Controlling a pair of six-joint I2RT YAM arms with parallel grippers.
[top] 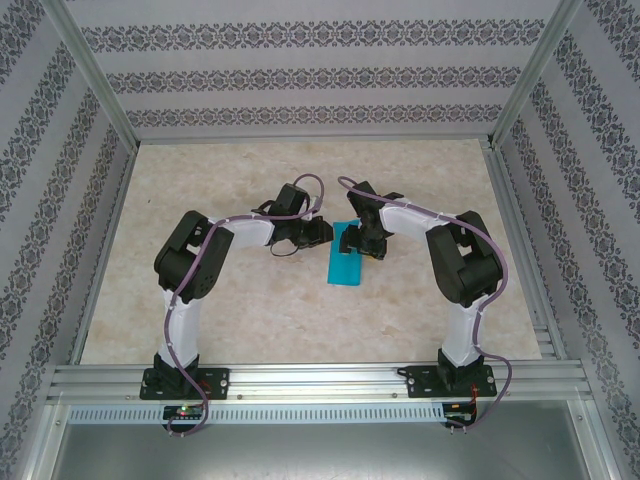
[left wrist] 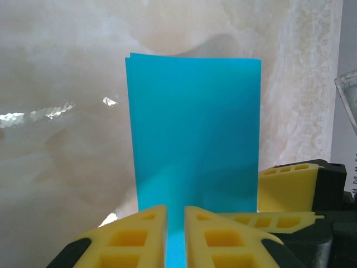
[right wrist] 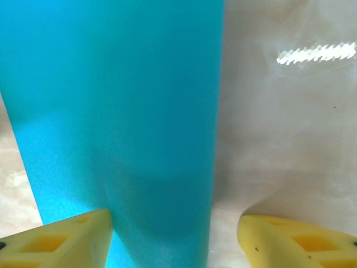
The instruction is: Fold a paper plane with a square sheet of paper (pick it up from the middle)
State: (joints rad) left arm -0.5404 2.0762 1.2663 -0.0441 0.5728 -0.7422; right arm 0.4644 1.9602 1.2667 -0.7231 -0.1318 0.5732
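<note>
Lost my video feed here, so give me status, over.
Left claw slightly open above paper edge. Right claw open over its side edge. Paper folded in half, lying on table. Claws close together, nothing else near.

Top: we are looking down from above and behind the bases (top: 185, 380), far off.
Left wrist: we are facing along the paper (left wrist: 192, 139), close.
Right wrist: we are looking closer still.
Shared: paper, table (top: 250, 320).
</note>
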